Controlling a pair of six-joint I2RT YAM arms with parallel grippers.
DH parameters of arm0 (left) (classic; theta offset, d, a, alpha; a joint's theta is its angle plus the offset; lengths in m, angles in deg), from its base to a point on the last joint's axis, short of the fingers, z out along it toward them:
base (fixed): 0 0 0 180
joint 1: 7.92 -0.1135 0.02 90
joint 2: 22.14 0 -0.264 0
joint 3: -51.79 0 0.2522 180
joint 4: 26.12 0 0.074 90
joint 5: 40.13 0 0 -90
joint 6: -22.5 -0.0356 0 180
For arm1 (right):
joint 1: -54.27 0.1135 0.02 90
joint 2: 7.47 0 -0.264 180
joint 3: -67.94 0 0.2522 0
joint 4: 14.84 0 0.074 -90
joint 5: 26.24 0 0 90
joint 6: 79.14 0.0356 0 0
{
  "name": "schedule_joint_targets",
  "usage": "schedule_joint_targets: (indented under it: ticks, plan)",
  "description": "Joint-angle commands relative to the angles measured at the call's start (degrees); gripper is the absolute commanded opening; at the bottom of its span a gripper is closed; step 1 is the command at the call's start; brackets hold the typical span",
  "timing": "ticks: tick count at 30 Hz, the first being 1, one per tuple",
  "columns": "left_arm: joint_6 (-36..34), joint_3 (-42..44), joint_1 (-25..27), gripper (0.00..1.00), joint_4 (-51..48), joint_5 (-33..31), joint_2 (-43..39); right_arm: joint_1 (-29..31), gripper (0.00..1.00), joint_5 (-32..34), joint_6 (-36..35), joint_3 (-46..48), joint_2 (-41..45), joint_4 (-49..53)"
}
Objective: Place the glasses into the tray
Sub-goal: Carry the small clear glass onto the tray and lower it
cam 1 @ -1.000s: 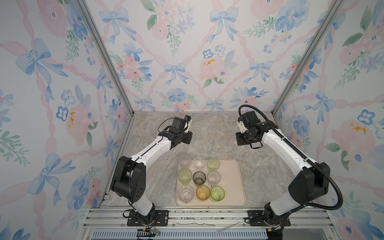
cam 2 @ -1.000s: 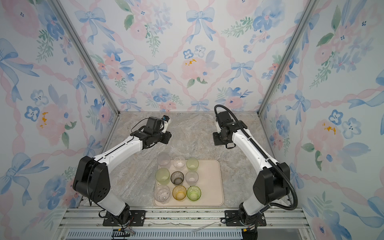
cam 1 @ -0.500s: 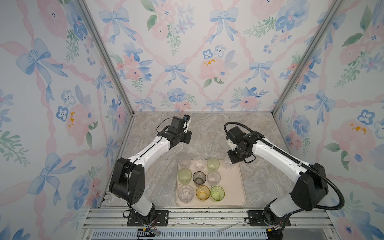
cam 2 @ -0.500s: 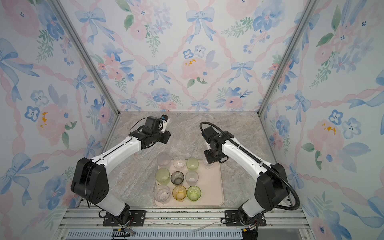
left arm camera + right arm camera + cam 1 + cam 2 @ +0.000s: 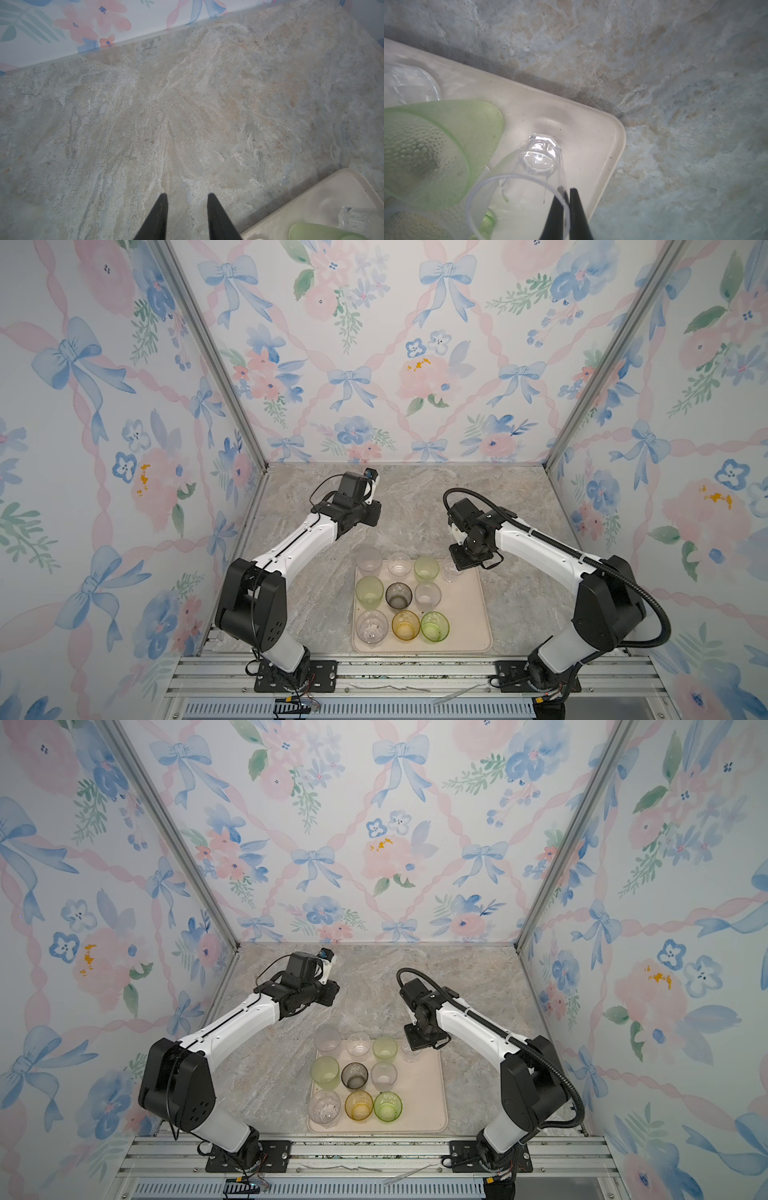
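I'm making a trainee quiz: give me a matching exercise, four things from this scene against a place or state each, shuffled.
1. left gripper
2. right gripper
3. amber glass
4. grey glass

a. shut on the clear glass
b. near row of the tray, middle
c. open above bare tabletop
d. centre of the nine-glass block

Pairs: 1-c, 2-a, 3-b, 4-d

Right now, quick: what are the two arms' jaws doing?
Left gripper: jaws open, holding nothing.
Right gripper: jaws shut on the rim of a clear glass, at a corner of the tray.
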Motion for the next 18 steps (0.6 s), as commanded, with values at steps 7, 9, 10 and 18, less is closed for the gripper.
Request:
schedule_joint_targets:
  ticks: [7,9,10,18]
  plan:
    - [-0.18,1.26,-0.65,0.35,-0.04,-0.20,-1.34,0.71,0.00,-0.51,0.36,0.64,-1.43,-0.53]
    - [-0.18,1.31,-0.60,0.35,-0.01,-0.19,-1.29,0.71,0.00,-0.57,0.32,0.67,-1.43,-0.64]
    - [-0.18,1.31,-0.58,0.35,-0.04,-0.17,-1.34,0.71,0.01,-0.59,0.24,0.58,-3.10,-0.53]
    - [-0.35,1.64,-0.94,0.35,-0.03,-0.27,-2.03,0.71,0.05,-0.41,-0.17,0.37,-4.15,-0.23]
